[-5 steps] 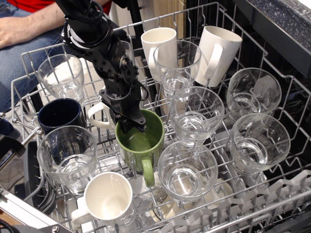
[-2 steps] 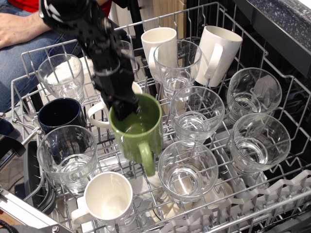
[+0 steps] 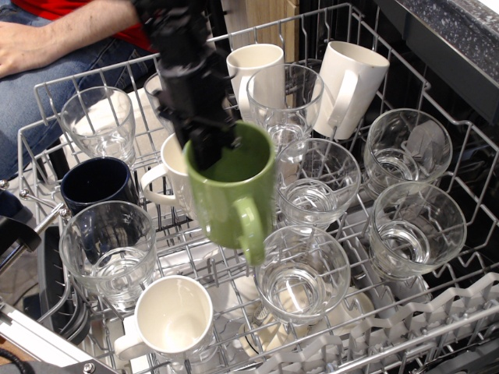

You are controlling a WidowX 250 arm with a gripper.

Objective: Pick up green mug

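Now the green mug [image 3: 231,195], clamped by its rim in the closed pincer [image 3: 209,152], has been raised clear of the rack [image 3: 70,78], above the glass [image 3: 300,280], so the pickup is judged almost done.

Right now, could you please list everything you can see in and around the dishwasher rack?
green mug: one, olive green, lifted above the rack's middle, handle toward the camera.
white mugs: four; two at the back, one at the front, one partly hidden behind the green mug.
navy mug: one, dark blue, left side.
glasses: eight clear tumblers, across the rack.
rack: one, grey wire.
person: one, red top and jeans, top left.
gripper: black fingers clamped on the green mug's rim.
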